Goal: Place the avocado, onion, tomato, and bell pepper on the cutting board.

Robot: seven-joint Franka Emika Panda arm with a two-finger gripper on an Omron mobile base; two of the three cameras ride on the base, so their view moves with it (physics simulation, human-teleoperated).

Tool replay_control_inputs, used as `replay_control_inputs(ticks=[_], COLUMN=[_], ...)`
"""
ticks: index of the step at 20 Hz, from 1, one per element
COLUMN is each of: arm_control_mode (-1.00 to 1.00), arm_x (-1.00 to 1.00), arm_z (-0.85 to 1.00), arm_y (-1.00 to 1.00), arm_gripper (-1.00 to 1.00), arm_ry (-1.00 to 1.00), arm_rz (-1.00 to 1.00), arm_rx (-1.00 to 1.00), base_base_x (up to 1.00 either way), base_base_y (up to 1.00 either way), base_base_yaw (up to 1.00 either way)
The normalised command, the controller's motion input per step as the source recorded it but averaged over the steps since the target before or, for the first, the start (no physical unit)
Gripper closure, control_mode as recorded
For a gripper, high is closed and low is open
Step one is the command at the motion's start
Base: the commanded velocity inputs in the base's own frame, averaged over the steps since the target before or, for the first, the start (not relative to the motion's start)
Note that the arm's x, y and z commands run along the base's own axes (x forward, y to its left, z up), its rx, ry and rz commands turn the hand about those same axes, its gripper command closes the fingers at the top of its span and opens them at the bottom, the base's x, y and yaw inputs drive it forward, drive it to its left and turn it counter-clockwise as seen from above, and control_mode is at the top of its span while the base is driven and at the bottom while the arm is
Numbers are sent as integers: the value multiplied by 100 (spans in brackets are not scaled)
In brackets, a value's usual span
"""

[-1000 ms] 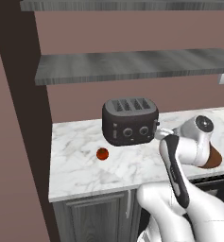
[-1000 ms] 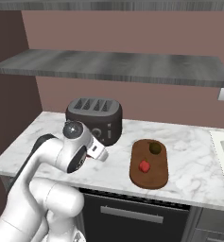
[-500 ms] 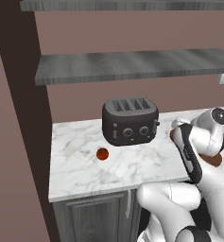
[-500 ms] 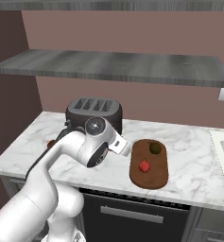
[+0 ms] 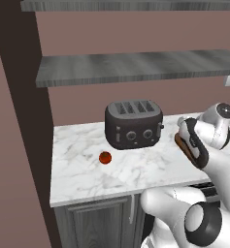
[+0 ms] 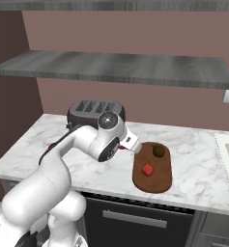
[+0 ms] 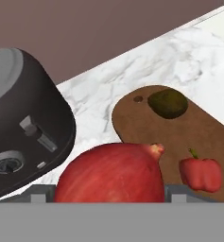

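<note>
Arm now swung right to the cutting board (image 7: 146, 125), jaws clamped on the onion (image 7: 111, 174).

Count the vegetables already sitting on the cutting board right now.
2: the avocado at the far end of the cutting board and the bell pepper near its middle. The red onion is in the gripper; a red ball lies left of the toaster.
</note>
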Motion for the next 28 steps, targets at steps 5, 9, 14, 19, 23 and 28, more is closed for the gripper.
replay_control_inputs(ticks=[5,9,14,19,23,28], arm_control_mode=[-100,-100,-100,-100,-100,-100], arm_x=[2,1,11,16,9,1], arm_z=[0,-11,-29,-42,-26,-11], arm_y=[-45,-35,-9,-2,-8,-12], arm_gripper=[100,100,100,100,100,100], arm_ry=[8,4,5,5,2,0], arm_rz=[-8,-1,0,0,0,0], arm_rx=[-1,0,0,0,0,0], base_base_x=[0,0,0,0,0,0], base_base_y=[0,0,0,0,0,0], base_base_yaw=[0,0,0,0,0,0])
